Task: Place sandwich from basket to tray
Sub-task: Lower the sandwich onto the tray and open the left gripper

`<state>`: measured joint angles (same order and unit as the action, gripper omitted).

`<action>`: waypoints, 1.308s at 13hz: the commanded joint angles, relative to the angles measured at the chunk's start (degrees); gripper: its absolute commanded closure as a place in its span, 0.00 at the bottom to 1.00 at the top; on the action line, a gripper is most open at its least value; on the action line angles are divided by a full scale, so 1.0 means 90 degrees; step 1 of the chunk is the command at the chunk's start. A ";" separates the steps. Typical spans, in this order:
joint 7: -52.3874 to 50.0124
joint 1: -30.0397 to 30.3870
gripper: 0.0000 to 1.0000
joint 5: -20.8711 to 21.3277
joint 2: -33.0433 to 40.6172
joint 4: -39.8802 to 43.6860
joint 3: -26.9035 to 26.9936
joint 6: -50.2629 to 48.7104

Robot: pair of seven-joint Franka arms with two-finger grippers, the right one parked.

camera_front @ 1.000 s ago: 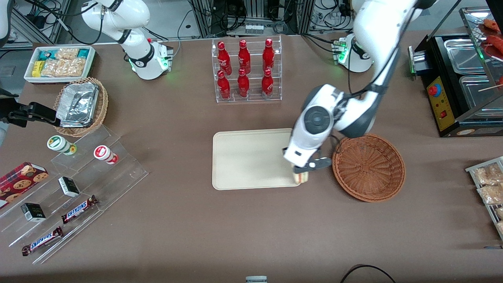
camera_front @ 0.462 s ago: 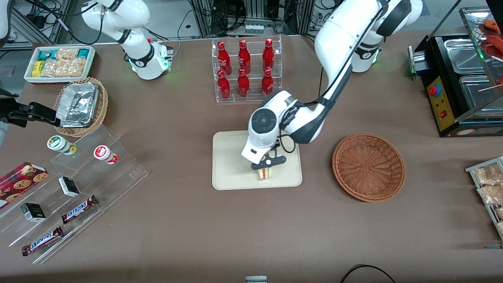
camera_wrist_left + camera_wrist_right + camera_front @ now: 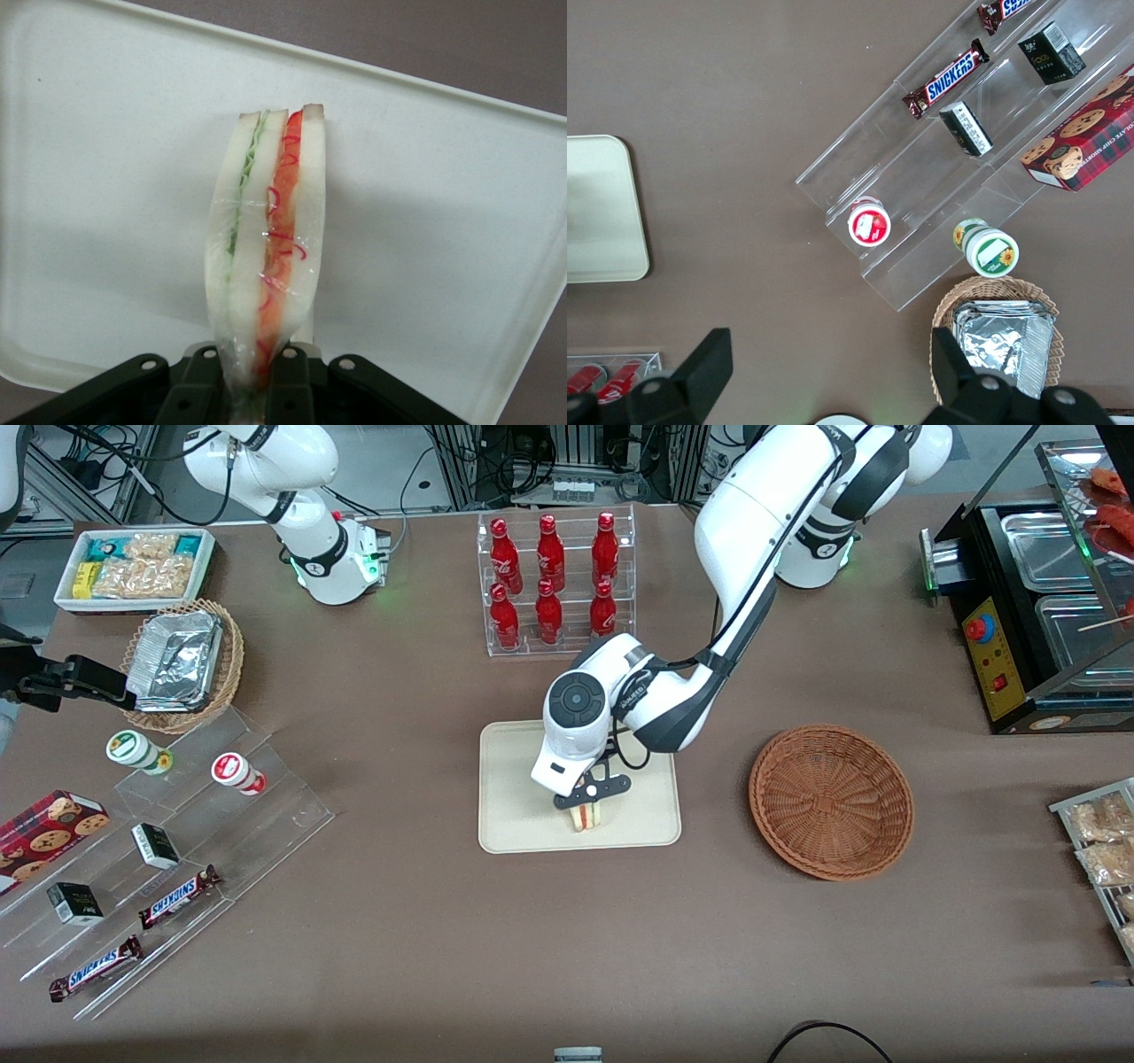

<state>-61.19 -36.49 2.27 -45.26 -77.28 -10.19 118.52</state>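
The sandwich, a plastic-wrapped wedge of white bread with red and green filling stripes, hangs over the cream tray near its front rim. My left gripper is shut on the wedge's narrow end, with the black fingers pressing on both sides of the wrap. The reddish-brown woven basket stands empty beside the tray, toward the working arm's end of the table. I cannot tell whether the sandwich touches the tray's surface.
A clear rack of red bottles stands farther from the camera than the tray. Toward the parked arm's end are clear stepped shelves with snack bars, a wicker basket of foil trays and a white box of snacks. A black warmer stands toward the working arm's end.
My gripper carried the sandwich from the tray's basket-side edge to over the tray's front middle, slowing in the last half second. The basket stayed empty.
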 commanded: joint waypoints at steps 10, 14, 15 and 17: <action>-0.0233 -0.0028 0.00 0.0295 0.0223 0.0548 0.0077 -0.0842; 0.0010 0.0214 0.00 0.0285 0.0516 0.1184 0.0048 -0.1781; 0.0224 0.0380 0.00 0.0217 0.0614 0.1195 0.0009 -0.1889; 0.0955 0.0587 0.00 0.0021 0.0877 0.1205 0.0057 -0.2094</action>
<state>-57.81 -32.90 3.71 -39.32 -66.46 -9.60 101.86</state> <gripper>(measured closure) 0.000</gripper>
